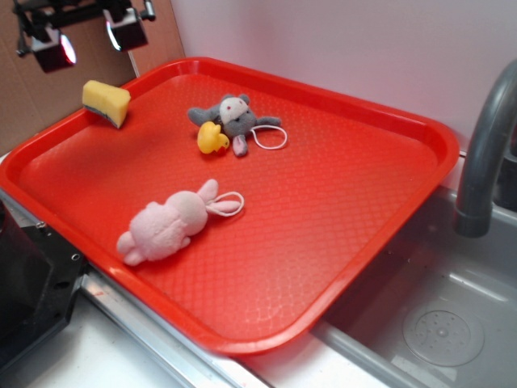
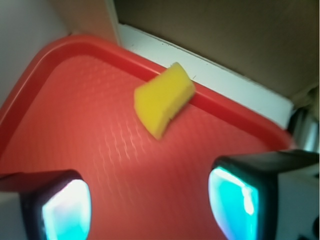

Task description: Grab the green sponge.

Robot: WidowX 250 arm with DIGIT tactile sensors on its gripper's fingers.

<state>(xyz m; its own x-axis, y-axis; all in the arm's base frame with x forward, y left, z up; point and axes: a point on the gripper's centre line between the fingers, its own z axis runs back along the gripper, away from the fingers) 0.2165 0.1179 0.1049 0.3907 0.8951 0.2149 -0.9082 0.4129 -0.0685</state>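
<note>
The green sponge (image 1: 107,102), a small wedge-like block of yellow foam with a thin dark scrub layer on its underside, leans against the raised rim at the far left corner of the tray, tilted rather than flat. The broad red plastic tray (image 1: 339,202) with a fine diamond-textured floor and rounded lip spans most of the exterior view, and its right edge overhangs a grey metal sink (image 1: 436,323) with a round drain and a curved grey faucet (image 1: 485,153). A soft pink plush rabbit (image 1: 166,228) lies on its side near the tray's front, a white cord loop at its ears. A fuzzy grey plush mouse (image 1: 234,117) lies toward the back, a smooth yellow rubber duck (image 1: 212,138) touching it. The pincer (image 2: 150,205) hangs above the sponge with its two black fingers (image 2: 250,192) spread wide, holding nothing, the sponge apart from both
</note>
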